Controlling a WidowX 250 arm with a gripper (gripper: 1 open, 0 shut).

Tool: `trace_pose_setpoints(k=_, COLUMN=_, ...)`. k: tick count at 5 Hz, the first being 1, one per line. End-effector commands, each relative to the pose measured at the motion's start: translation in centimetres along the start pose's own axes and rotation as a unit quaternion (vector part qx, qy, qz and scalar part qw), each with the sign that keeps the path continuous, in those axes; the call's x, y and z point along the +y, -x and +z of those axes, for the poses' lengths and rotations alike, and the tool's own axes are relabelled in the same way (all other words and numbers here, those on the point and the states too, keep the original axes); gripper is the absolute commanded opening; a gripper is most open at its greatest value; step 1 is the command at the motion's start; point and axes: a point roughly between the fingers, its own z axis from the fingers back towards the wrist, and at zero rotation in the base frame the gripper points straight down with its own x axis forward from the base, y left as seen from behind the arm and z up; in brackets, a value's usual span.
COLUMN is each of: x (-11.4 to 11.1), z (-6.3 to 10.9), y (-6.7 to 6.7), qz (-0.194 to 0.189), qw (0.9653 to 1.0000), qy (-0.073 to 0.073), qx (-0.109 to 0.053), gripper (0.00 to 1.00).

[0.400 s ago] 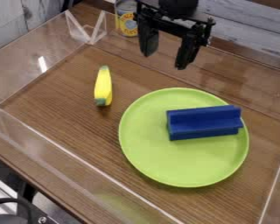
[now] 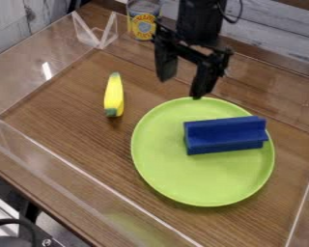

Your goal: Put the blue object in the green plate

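Observation:
The dark blue block [image 2: 226, 134] lies on the right half of the lime-green plate [image 2: 170, 169], which sits on the wooden table. My black gripper [image 2: 182, 81] hangs open and empty above the plate's far edge, up and to the left of the block, with its two fingers pointing down. It touches nothing.
A small yellow banana-shaped thing [image 2: 113, 95] lies on the table left of the plate. Clear plastic walls [image 2: 28, 68] ring the table. A yellow-labelled container [image 2: 143, 21] stands at the back behind the gripper.
The gripper has come down and a little toward the plate's far edge. The block and plate have not moved.

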Motion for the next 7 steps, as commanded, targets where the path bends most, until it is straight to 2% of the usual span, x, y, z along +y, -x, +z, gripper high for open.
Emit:
trace_pose_setpoints(k=1, x=-1.1, z=1.0, y=-0.4, qz=-0.053, qw=0.9980, qy=-0.007, qx=-0.035, gripper=1.00)
trace_pose_setpoints(k=4, x=-2.6, z=-0.3, y=-0.7, qz=-0.126, qw=0.9914, qy=-0.007, qx=-0.036, gripper=1.00)
trace_pose_setpoints(k=5, x=-3.0, z=-0.8, y=-0.8, qz=-0.149, qw=0.9881, qy=-0.009, qx=-0.039, gripper=1.00)
trace_pose_setpoints(k=6, x=-3.5, z=-1.4, y=-1.1, qz=-0.179, qw=0.9826, qy=-0.013, qx=-0.045, gripper=1.00)
trace_pose_setpoints(k=7, x=-4.1, z=-2.2, y=-1.2, qz=-0.218, qw=0.9746, qy=-0.018, qx=-0.050, gripper=1.00)
